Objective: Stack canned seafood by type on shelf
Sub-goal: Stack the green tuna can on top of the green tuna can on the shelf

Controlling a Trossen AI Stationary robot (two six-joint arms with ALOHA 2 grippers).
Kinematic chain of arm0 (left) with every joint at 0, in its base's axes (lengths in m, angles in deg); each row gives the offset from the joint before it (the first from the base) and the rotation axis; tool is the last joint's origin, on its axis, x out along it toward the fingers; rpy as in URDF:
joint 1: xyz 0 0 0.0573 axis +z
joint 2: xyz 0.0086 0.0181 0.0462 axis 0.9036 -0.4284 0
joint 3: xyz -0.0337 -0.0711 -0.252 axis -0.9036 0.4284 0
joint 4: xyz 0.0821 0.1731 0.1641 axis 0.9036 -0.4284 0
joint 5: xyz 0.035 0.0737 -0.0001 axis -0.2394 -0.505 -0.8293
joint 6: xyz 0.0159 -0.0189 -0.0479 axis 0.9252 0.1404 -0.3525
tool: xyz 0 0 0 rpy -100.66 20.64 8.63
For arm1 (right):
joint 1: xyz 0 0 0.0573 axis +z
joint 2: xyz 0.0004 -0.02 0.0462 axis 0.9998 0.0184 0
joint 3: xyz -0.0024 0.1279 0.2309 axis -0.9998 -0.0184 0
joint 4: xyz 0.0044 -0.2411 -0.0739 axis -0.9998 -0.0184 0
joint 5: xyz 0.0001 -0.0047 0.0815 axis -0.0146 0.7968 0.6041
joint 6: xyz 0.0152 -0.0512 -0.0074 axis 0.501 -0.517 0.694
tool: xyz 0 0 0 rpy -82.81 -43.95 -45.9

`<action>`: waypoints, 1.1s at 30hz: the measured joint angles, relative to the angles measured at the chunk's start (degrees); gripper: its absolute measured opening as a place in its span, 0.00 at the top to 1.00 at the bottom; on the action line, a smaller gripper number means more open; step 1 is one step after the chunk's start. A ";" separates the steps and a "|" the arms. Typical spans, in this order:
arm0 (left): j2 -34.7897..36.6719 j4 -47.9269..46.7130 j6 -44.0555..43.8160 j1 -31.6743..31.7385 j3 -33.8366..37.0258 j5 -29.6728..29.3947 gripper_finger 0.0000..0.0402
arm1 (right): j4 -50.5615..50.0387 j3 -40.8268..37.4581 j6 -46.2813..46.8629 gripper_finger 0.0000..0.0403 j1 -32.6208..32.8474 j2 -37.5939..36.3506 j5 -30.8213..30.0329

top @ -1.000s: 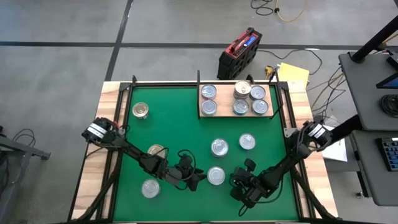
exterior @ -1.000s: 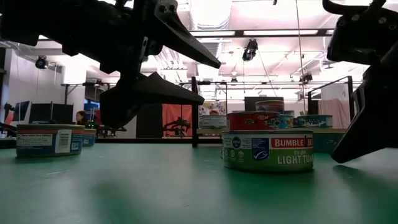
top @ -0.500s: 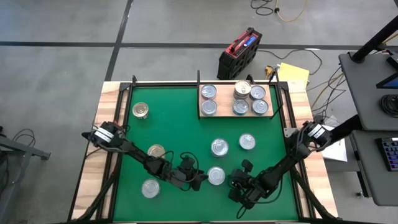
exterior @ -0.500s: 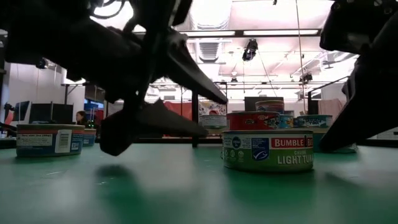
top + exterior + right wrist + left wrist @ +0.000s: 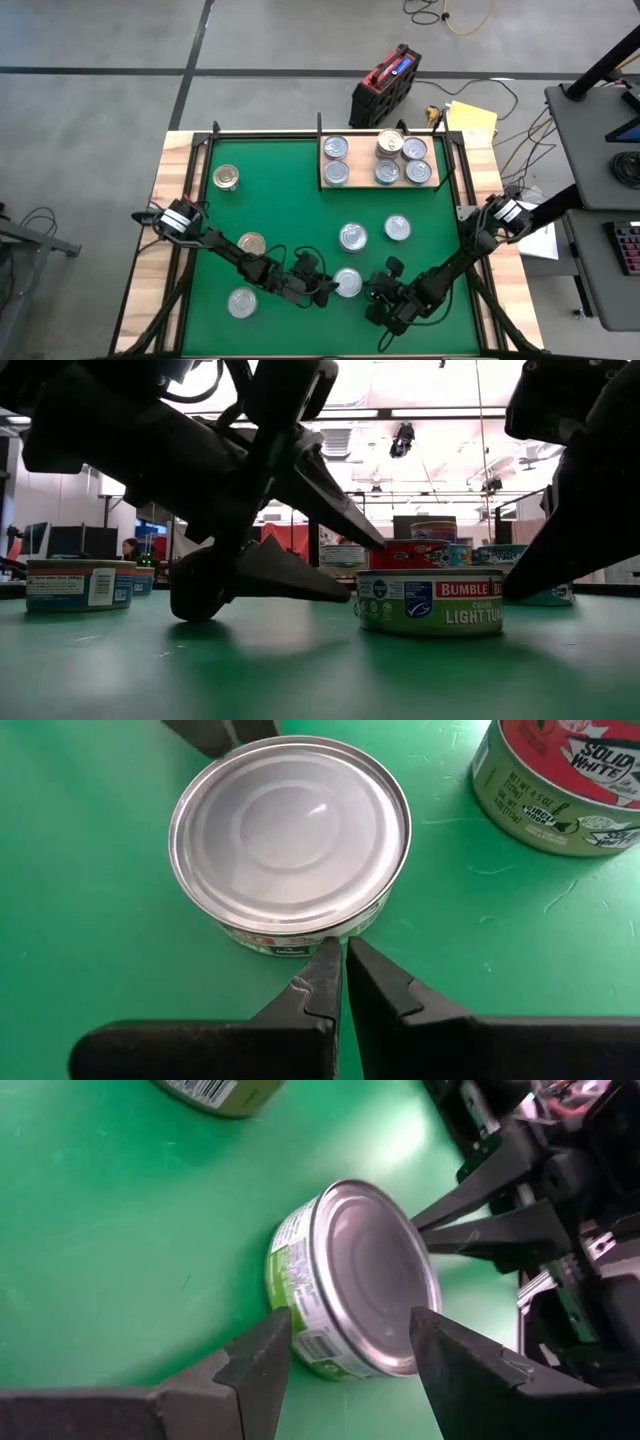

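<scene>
Tin being worked on: silver-lidded tin in the lower middle of the high view, flat on the green mat; green label side reading "Light Tuna" in the low view.
Left gripper: just left of that tin, low at the mat; jaws about half open, both fingertips at the tin's left edge, no contact visible.
Right gripper: just right of the same tin, jaws pressed together, tips pointing at the tin's wall, holding nothing.
Shelf: pale wooden board in the upper middle of the high view, at the mat's top edge, with tins in two rows and one stacked tin sitting higher.
Loose tins: two in the middle right; gold-lidded one in the upper left; another beside the left arm; silver one in the lower left.
Red-labelled tin: near the right gripper, upright on the mat.
Beyond the table: red and black case on the floor, top centre.
</scene>
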 joint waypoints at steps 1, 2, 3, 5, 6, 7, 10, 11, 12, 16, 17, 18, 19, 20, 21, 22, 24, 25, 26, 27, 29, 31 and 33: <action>0.00 -0.79 -0.50 0.00 -0.11 0.46 0.53 | 0.03 0.00 0.00 0.97 0.00 0.00 0.00; 0.01 -1.49 -1.25 0.02 -0.20 0.92 0.53 | 0.04 0.00 0.00 0.97 0.00 0.00 -0.02; 0.05 -2.03 -2.03 0.06 -0.20 1.19 0.53 | 0.05 0.00 0.00 0.97 0.00 0.00 -0.02; 0.07 -2.70 -2.35 -0.04 -0.18 1.49 0.53 | 0.12 0.00 0.02 0.97 0.00 0.00 -0.02; 0.07 -2.74 -2.35 -0.07 -0.16 1.51 0.53 | 0.38 0.00 0.00 0.97 0.00 0.20 -0.02; 0.07 -2.72 -2.39 -0.04 -0.15 1.55 0.53 | 0.73 0.00 0.00 0.97 -0.10 0.50 -0.03; 0.04 -3.12 -2.35 -0.05 -0.18 1.74 0.53 | 1.90 0.00 -0.05 0.97 -0.44 1.60 0.09; 0.00 -3.15 -2.35 -0.07 -0.18 1.78 0.53 | 2.48 0.00 -0.21 0.97 -0.64 2.14 0.09; -0.04 -3.13 -2.35 -0.07 -0.18 1.78 0.53 | 2.69 0.00 -0.52 0.97 -0.66 2.64 0.09; -0.09 -2.97 -2.01 -0.07 -0.13 1.84 0.53 | 3.33 0.25 -0.17 0.97 -0.68 3.72 -0.45; -0.11 -2.87 -1.84 -0.09 -0.10 1.85 0.53 | 3.35 0.27 -0.16 0.97 -0.69 3.74 -0.32; -0.11 -2.84 -1.80 -0.09 -0.11 1.85 0.53 | 3.49 0.35 -0.18 0.97 -0.70 3.74 -0.15; -0.11 -2.62 -1.73 -0.09 -0.07 1.84 0.53 | 3.51 0.42 -0.21 0.97 -0.70 3.74 -0.17; -0.11 -2.06 -1.49 -0.10 -0.07 1.85 0.53 | 3.49 0.48 -0.58 0.97 -0.70 3.74 -0.15; -0.13 -1.89 -1.31 -0.11 -0.14 1.86 0.53 | 3.50 0.61 -0.76 0.97 -0.70 3.74 -0.13; -0.17 -2.09 -0.95 -0.11 -0.41 1.84 0.53 | 3.54 0.74 -0.96 0.97 -0.74 3.74 0.07; -0.28 -2.67 0.67 -0.17 -1.20 1.86 0.53 | 3.68 0.79 -1.03 0.97 -0.74 3.74 0.25; -0.36 -3.07 1.80 -0.17 -1.81 1.86 0.53 | 3.67 0.79 -1.01 0.97 -0.74 3.74 0.25; -0.43 -3.53 3.06 -0.17 -2.48 1.92 0.53 | 3.62 0.79 -1.02 0.97 -0.72 3.74 0.28; -0.49 -3.97 4.26 -0.20 -3.10 1.99 0.53 | 3.55 0.78 -1.01 0.97 -0.70 3.74 0.31; -0.57 -4.69 5.59 -0.22 -4.10 2.33 0.53 | 3.29 0.79 -0.82 0.97 -0.65 3.74 0.31; -0.55 -5.95 5.64 -0.22 -4.98 2.45 0.53 | 3.23 0.78 -0.83 0.97 -0.63 3.74 0.31; -0.52 -7.52 5.67 -0.22 -5.70 2.47 0.53 | 3.26 0.76 -0.89 0.97 -0.63 3.74 0.31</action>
